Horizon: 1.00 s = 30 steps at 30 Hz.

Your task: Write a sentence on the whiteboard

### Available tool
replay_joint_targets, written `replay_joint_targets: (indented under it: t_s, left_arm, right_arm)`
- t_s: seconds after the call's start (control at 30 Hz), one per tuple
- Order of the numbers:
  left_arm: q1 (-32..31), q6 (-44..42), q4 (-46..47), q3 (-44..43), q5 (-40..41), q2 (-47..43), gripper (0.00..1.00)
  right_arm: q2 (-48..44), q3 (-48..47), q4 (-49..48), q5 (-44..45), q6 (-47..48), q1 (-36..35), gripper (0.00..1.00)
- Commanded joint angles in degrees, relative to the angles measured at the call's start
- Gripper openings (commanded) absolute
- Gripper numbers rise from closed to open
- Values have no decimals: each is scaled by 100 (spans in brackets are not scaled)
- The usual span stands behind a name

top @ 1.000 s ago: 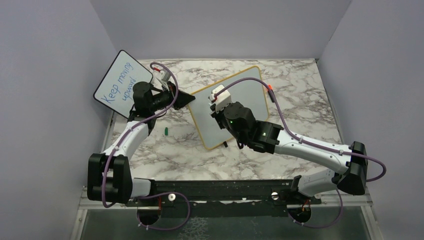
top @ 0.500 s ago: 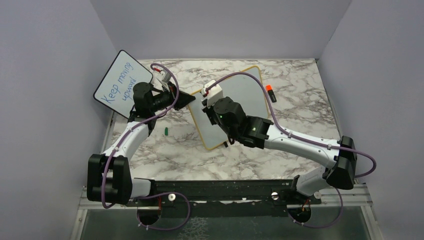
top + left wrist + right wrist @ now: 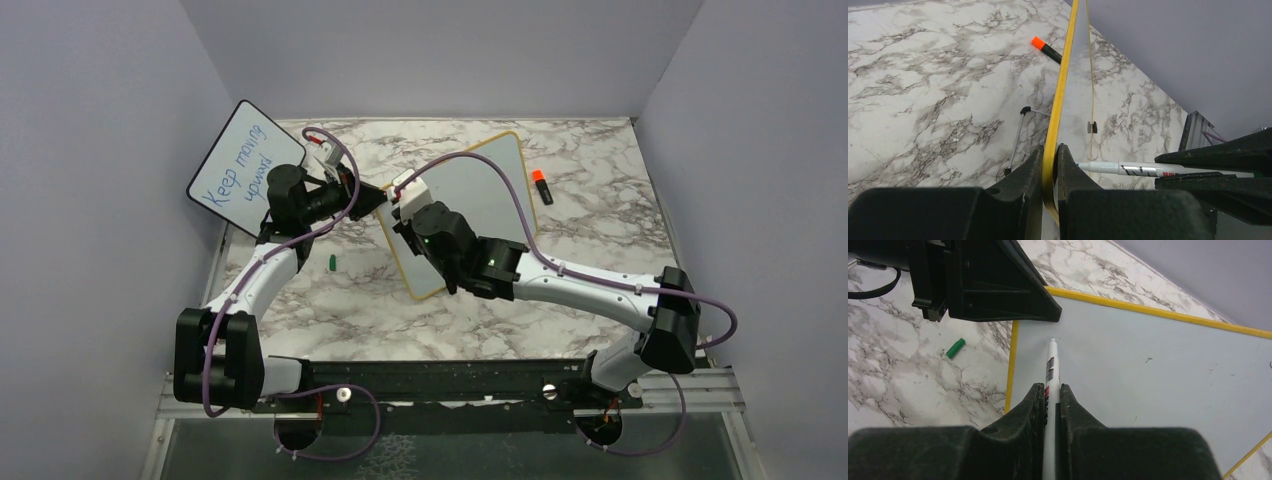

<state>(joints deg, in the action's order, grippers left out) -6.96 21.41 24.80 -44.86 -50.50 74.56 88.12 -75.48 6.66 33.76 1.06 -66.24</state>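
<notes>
The whiteboard (image 3: 480, 190) with the thin yellow frame stands tilted at mid table; its face (image 3: 1158, 365) is blank and no green sentence shows on it. My left gripper (image 3: 378, 198) is shut on the board's left edge (image 3: 1055, 125), jaws clamping the yellow frame. My right gripper (image 3: 405, 215) is shut on a white marker (image 3: 1050, 371), tip (image 3: 1052, 339) at the board's upper left corner, close under the left gripper. The marker also shows in the left wrist view (image 3: 1128, 169).
A smaller black-framed board (image 3: 240, 160) with blue "Keep moving upward" leans at the back left. A green marker cap (image 3: 331, 263) lies on the marble left of the whiteboard. A black marker with an orange cap (image 3: 541, 186) lies to the right.
My right arm has moved a little left, carrying the marker closer to the board's upper left corner. The left arm and the board have held still.
</notes>
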Motion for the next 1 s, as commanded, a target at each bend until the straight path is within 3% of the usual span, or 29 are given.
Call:
replay_joint_targets:
  t_s: [0.0,0.97]
  left_arm:
    - [-147,-339,-490,40,106,53,0]
    - [-257,-594,-922,-133,206,65,0]
  right_arm:
    - [89,-124,-453,271,187,-64,0]
    - [373,-236,41,545,-4,-83,0]
